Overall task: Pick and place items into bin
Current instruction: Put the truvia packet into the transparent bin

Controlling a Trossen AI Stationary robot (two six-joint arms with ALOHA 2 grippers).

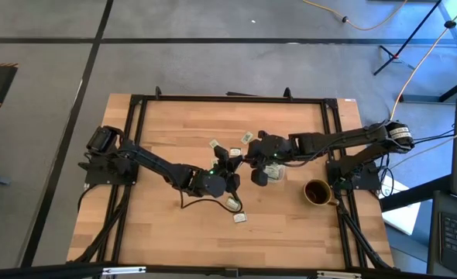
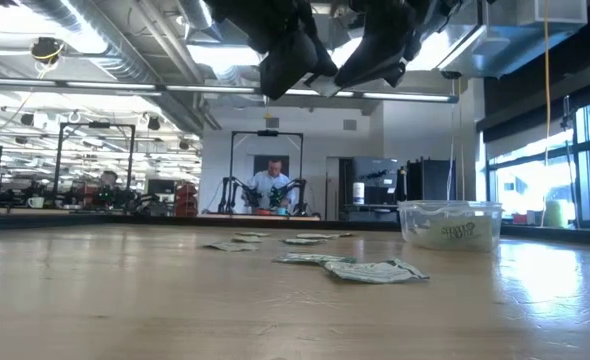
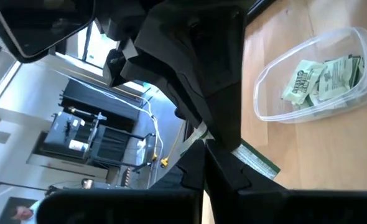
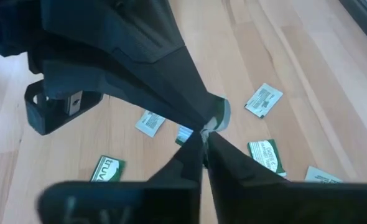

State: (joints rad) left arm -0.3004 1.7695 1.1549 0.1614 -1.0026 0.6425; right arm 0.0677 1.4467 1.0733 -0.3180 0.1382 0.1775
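Both grippers meet high above the table's middle, tip to tip. My left gripper [image 1: 231, 164] [image 3: 209, 146] comes from the table's left and my right gripper [image 1: 253, 161] [image 4: 203, 132] from its right. Each is shut on one small pale green and white packet [image 4: 219, 113] [image 3: 256, 161] held between them in the air. The clear bin [image 1: 274, 173] [image 2: 450, 225] [image 3: 314, 74] stands on the table just below the right gripper and holds several packets. Other packets lie flat on the wood [image 1: 239, 218] [image 2: 373, 270] [image 4: 264, 99]. My left gripper pinches the packet between its two fingers, and a green-edged end [image 3: 256, 161] sticks out beside them. The fingers come about level from the table's left. The packet is lifted clear of the table. My right gripper pinches the same packet between its fingertips, with the packet's pale edge [image 4: 221, 111] showing just past them. The fingers come from the table's right, facing the left gripper's tips. The packet hangs in the air well above the table.
A dark brown mug [image 1: 316, 191] stands near the table's right edge, right of the bin. Loose packets lie far of the grippers [image 1: 248, 137] [image 1: 213, 144] and near of them [image 1: 233, 204]. Bare wood stretches along the left and near sides.
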